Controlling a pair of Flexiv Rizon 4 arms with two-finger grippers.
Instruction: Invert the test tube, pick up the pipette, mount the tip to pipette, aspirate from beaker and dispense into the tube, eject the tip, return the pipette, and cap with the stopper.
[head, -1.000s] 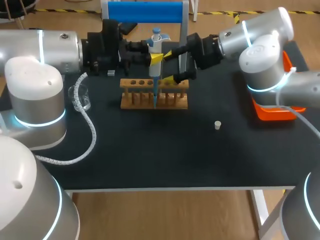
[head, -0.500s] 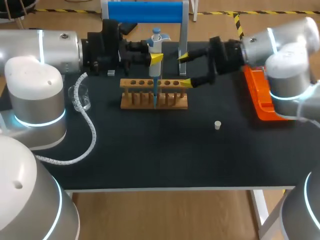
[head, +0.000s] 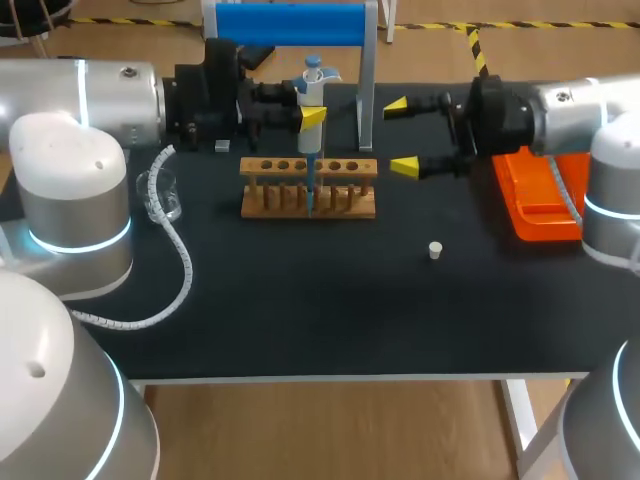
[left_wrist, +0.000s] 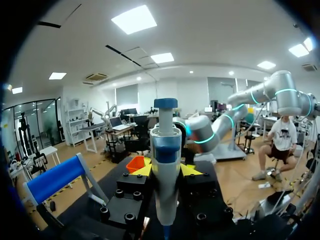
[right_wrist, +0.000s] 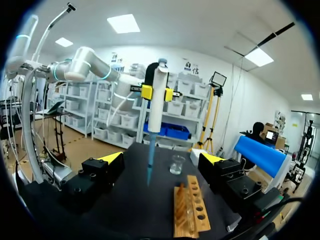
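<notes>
Grips a white and blue plastic pipette (head: 312, 88) upright in the left tool (head: 311, 115), thin blue end pointing down by the brown wooden rack (head: 345, 200) with round holes. Holds the right tool (head: 402, 135) wide open, nothing in it, beside the rack over the black worktop (head: 300, 300). Shows a small white stopper (head: 435, 250) near the rack and a clear glass beaker (head: 165, 197) well apart on the left.

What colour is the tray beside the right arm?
The tray is orange, clearest in the head view.
</notes>
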